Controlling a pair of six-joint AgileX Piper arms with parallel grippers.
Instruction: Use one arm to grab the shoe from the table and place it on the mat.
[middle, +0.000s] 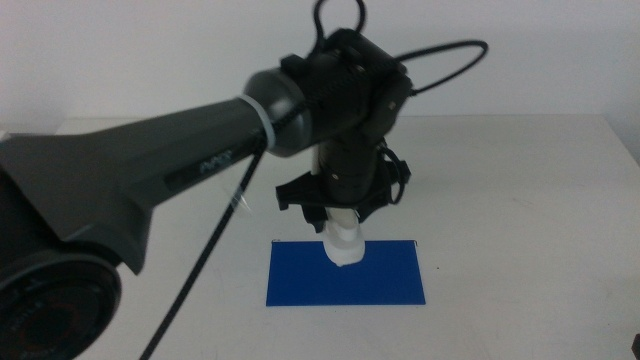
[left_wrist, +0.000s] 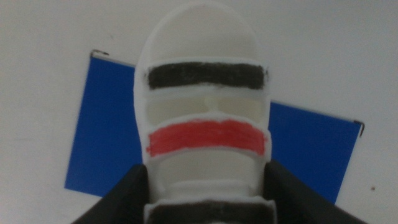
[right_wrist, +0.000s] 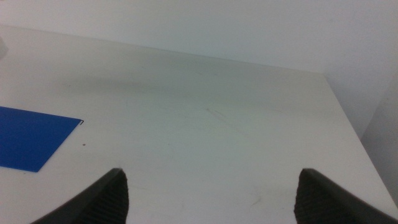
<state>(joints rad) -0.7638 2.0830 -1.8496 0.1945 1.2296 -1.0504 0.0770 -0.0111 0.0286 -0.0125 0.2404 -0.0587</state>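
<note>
Over the mat (middle: 385, 285), near its middle and toward its far edge: one shoe (middle: 343, 243), small and white, held toe-down by the left gripper (middle: 338, 205). In the middle view its lowest end looks to be at or just above the blue surface; contact cannot be told.

Shoe, left wrist view (left_wrist: 202, 112): white upper, one black stripe nearer the toe, one red stripe below it, a second black stripe at the picture's lower edge. The two dark jaws sit on either flank of the shoe, pinching its sides.

Mat, left wrist view (left_wrist: 106, 137): flat, solid dark blue, rectangular, showing on both sides behind the shoe.

Left arm (middle: 150, 170): dark grey and black, comes in from the left of the middle view, wrist bent downward over the mat, black cable (middle: 440, 60) looping above it.

Table (middle: 530, 200): plain white top, carrying the mat.

Right gripper (right_wrist: 208, 193): waits apart from the work, over bare table; jaws spread wide with nothing between them. Two corners of the mat (right_wrist: 31, 140) show off to one side in its wrist view, well clear of the jaws.
</note>
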